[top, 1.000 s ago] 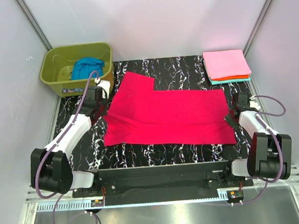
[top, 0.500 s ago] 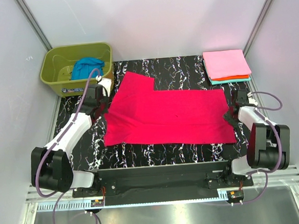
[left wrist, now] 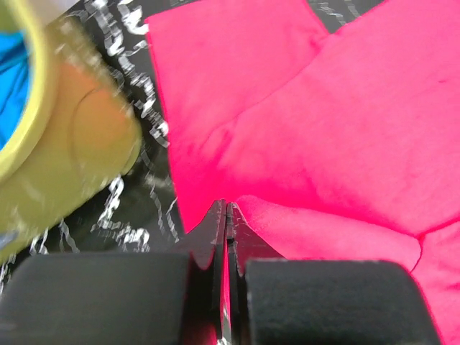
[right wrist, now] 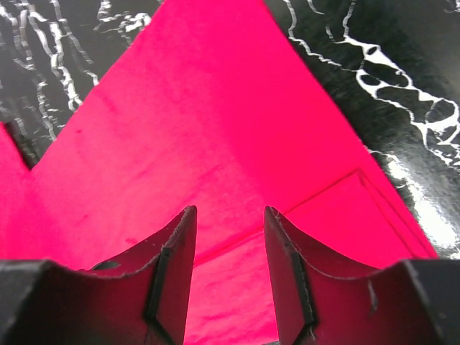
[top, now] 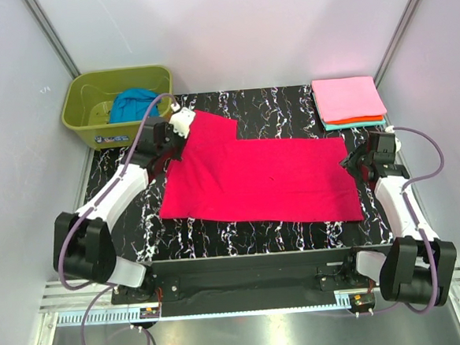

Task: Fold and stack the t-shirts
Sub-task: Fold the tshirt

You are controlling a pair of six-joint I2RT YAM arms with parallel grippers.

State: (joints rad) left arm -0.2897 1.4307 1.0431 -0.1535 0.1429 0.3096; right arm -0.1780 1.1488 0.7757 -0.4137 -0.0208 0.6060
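left gripper point(top: 177, 123) has moved farther, clamped on the far-left edge of the flat crimson-red cloth t-shirt point(top: 270, 177); right gripper point(right wrist: 228, 213), now parted, hovers over its right edge, black marbled table point(top: 288, 101) beyond.

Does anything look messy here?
Yes. The blue t-shirt is scrunched up in the green tub, not folded. The red t-shirt lies unevenly, one sleeve poking out toward the tub. The folded stack looks tidy.

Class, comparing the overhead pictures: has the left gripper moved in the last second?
Yes. The left gripper has shifted right and farther back, away from the green tub, onto the red t-shirt.
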